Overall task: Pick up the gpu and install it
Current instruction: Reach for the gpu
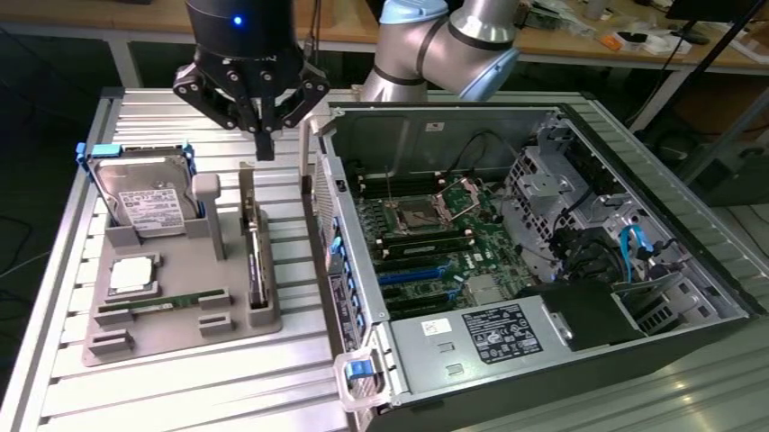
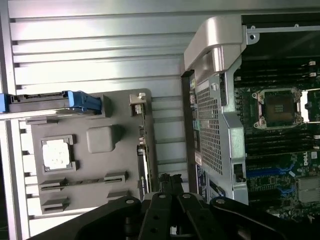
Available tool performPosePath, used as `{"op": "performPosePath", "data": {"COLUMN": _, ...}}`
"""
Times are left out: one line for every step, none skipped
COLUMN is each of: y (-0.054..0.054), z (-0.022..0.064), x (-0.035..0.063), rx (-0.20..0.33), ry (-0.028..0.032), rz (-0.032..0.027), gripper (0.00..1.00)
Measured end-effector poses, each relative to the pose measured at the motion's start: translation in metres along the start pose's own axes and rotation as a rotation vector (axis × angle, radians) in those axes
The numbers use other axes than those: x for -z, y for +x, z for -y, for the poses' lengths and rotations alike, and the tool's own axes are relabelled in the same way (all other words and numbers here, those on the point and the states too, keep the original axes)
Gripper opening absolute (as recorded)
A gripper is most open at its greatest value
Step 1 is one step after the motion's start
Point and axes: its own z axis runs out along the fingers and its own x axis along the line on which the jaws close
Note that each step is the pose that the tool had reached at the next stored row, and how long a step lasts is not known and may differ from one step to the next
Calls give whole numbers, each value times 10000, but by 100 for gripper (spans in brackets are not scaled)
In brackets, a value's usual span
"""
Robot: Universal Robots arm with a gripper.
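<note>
The gpu [image 1: 254,252] is a thin dark card standing on edge in a slot of the grey holder tray [image 1: 180,333], along the side nearest the computer case. My gripper [image 1: 265,148] hangs well above the table, to the side of the card towards the case, apart from it, with its fingers pressed together and nothing between them. In the wrist view the gpu [image 2: 143,165] runs along the edge of the holder tray [image 2: 100,137], and the dark tips of the gripper [image 2: 170,179] sit beside it.
The open computer case [image 1: 505,243] lies on the exterior view's right, its motherboard with blue slots [image 1: 420,274] exposed. The tray also holds a hard drive [image 1: 144,193] in a blue-tabbed frame, a processor [image 1: 132,274] and a green memory stick [image 1: 162,306].
</note>
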Motion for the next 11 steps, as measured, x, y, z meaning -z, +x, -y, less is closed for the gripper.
{"op": "performPosePath", "data": {"y": 0, "z": 0, "x": 0, "rx": -3, "ry": -20, "rz": -6, "gripper": 11}}
{"op": "performPosePath", "data": {"y": 0, "z": 0, "x": -1, "rx": -5, "ry": -42, "rz": -23, "gripper": 11}}
{"op": "performPosePath", "data": {"y": -2, "z": 0, "x": -1, "rx": -11, "ry": -55, "rz": -61, "gripper": 11}}
{"op": "performPosePath", "data": {"y": -5, "z": -1, "x": -1, "rx": -20, "ry": -59, "rz": -106, "gripper": 11}}
{"op": "performPosePath", "data": {"y": -10, "z": -1, "x": -1, "rx": -29, "ry": -66, "rz": -154, "gripper": 11}}
{"op": "performPosePath", "data": {"y": -14, "z": -1, "x": -2, "rx": -40, "ry": -73, "rz": -202, "gripper": 11}}
{"op": "performPosePath", "data": {"y": -18, "z": -1, "x": -2, "rx": -49, "ry": -76, "rz": -243, "gripper": 11}}
{"op": "performPosePath", "data": {"y": -24, "z": -2, "x": -2, "rx": -57, "ry": -78, "rz": -289, "gripper": 11}}
{"op": "performPosePath", "data": {"y": -30, "z": -2, "x": -3, "rx": -65, "ry": -79, "rz": -337, "gripper": 11}}
{"op": "performPosePath", "data": {"y": -36, "z": -3, "x": -4, "rx": -72, "ry": -81, "rz": -385, "gripper": 11}}
{"op": "performPosePath", "data": {"y": -42, "z": -3, "x": -4, "rx": -81, "ry": -84, "rz": -440, "gripper": 11}}
